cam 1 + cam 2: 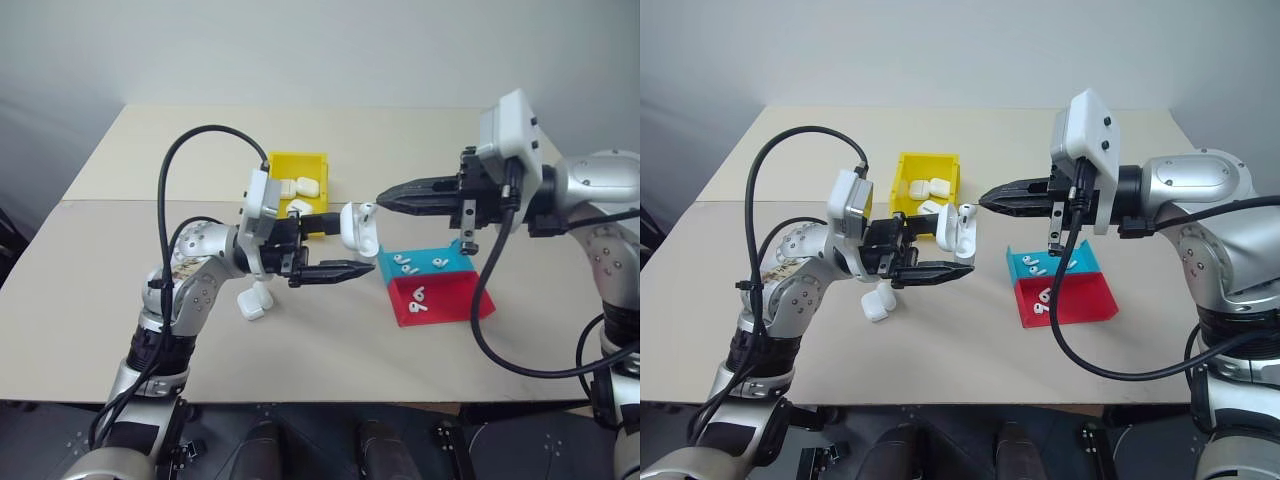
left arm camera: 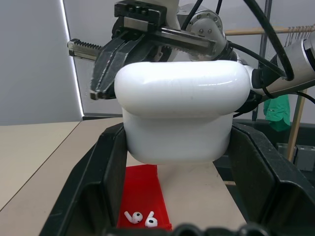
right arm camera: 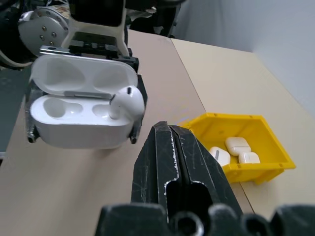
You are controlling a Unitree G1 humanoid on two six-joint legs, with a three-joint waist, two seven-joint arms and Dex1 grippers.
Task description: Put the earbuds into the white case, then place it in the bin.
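My left gripper (image 1: 355, 244) is shut on the white case (image 1: 358, 230), holding it in the air over the table's middle with its lid open. One earbud (image 3: 127, 101) stands in a slot of the case (image 3: 81, 108), its head sticking up; the other slot looks empty. My right gripper (image 1: 386, 198) is shut with nothing in it, its tips pointing at the case from close by on the right, a little apart from it. The yellow bin (image 1: 297, 157) sits on the table behind the case. Loose earbuds (image 1: 418, 298) lie in the red tray.
Several closed white cases (image 1: 298, 186) lie in the bin. A teal tray (image 1: 462, 262) holding earbuds (image 1: 405, 265) and a red tray (image 1: 455, 298) stand side by side on the right. Another open white case (image 1: 255, 300) rests on the table under my left arm.
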